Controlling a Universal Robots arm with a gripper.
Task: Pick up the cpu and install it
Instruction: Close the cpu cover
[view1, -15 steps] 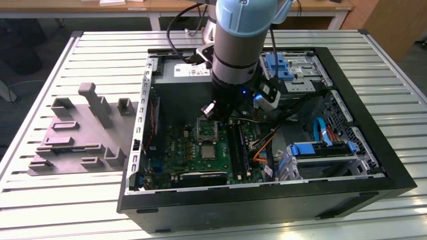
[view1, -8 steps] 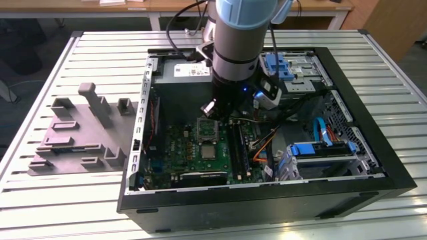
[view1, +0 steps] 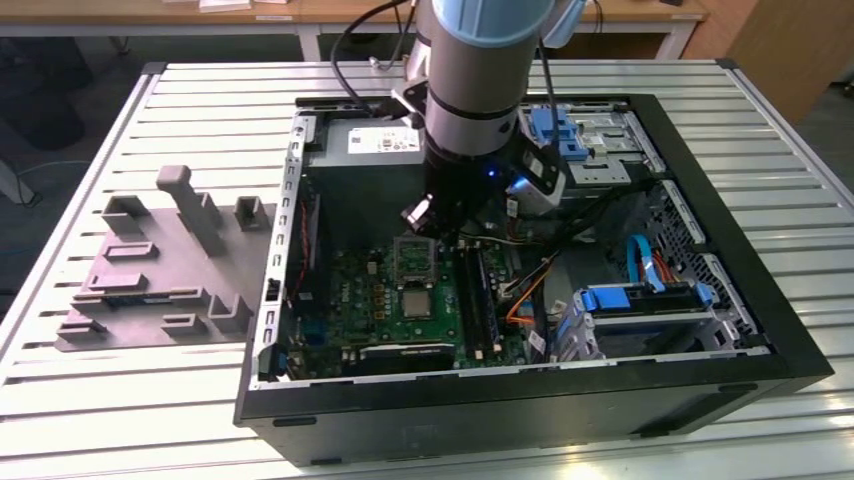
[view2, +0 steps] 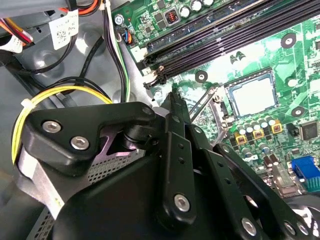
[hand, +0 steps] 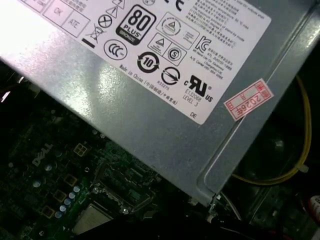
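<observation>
1. The cpu (view2: 253, 96), a small flat square chip with a silvery-grey metal top and a thin pale rim, looks light and rigid. I'd guess it's pretty delicate underneath, and that smooth top is probably slippery.
2. Best place to grab it, in my opinion: the opposite edges of the rim, kept level. Nothing else on it offers a hold.
3. Right now it lies flat in the socket on the green motherboard (view2: 280, 60), with the hinged metal socket frame (view1: 416, 256) flipped open just beside it. In the exterior view the chip sits at (view1: 418, 303); a corner peeks out in the first wrist view at (hand: 91, 220).
4. The black claw (view2: 173, 92) hovers near the socket, not touching the chip. It's closed.
5. The big grey metal box with a white label (hand: 165, 75) sits close by.
</observation>
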